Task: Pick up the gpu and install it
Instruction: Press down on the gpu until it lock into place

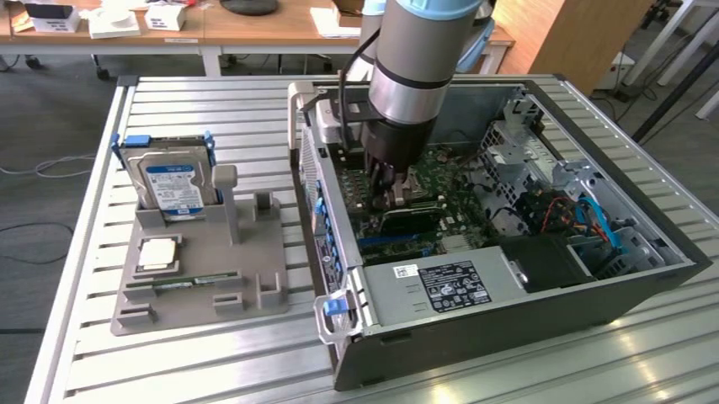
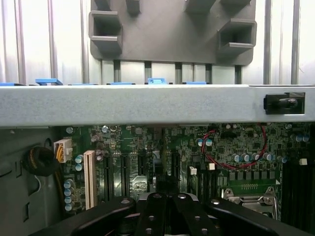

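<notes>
The open computer case [image 1: 629,290] lay on the slatted table [image 1: 214,118], and the arm reached down inside it, with the motherboard [image 2: 236,147] spread beneath the fingers [image 1: 386,181]. The gripper [image 1: 393,192] was closed right up, fingertips pressed together, and the gpu [image 1: 413,220] stood on edge directly under them, down at the board's slots. Tips met its top edge, but whether they pinched it I couldn't tell. Well away from the fingers, outside the case toward the exterior view's left, the grey holder [image 1: 258,252] kept the hard drive [image 1: 174,185].
</notes>
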`<action>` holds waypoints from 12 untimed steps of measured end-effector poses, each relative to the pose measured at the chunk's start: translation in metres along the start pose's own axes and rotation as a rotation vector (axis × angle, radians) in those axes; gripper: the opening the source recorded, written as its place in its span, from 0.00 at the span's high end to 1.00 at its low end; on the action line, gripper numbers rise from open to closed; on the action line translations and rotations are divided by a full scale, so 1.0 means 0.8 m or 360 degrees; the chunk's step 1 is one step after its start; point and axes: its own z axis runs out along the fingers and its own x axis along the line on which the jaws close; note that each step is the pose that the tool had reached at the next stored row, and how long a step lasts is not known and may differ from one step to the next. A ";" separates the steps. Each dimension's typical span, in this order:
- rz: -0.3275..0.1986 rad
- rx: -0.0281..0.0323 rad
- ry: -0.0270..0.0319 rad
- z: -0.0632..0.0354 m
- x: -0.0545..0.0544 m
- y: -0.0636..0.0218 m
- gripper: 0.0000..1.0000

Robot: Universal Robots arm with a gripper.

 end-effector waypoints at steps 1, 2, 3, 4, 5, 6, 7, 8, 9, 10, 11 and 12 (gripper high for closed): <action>0.0000 0.00002 -0.00004 0.000 0.000 0.000 0.89; 0.0000 0.00003 -0.00008 0.001 0.000 0.000 0.89; 0.0000 0.00003 -0.00006 0.001 0.000 0.000 0.89; 0.0000 0.00004 -0.00004 0.001 0.000 0.000 0.89; 0.0000 0.00003 -0.00004 0.001 0.000 0.000 0.89; 0.0000 0.00002 -0.00004 0.001 0.000 0.000 0.89; 0.0000 0.00002 -0.00005 0.001 0.000 0.000 0.89; 0.0000 0.00002 -0.00004 0.001 0.000 0.000 0.89; 0.0000 0.00002 -0.00004 0.001 0.000 0.000 0.89; 0.0000 0.00001 -0.00006 0.001 0.000 0.000 0.89; 0.0000 0.00002 -0.00014 0.002 0.000 0.000 0.89; 0.0000 0.00002 -0.00021 0.002 0.000 0.000 0.89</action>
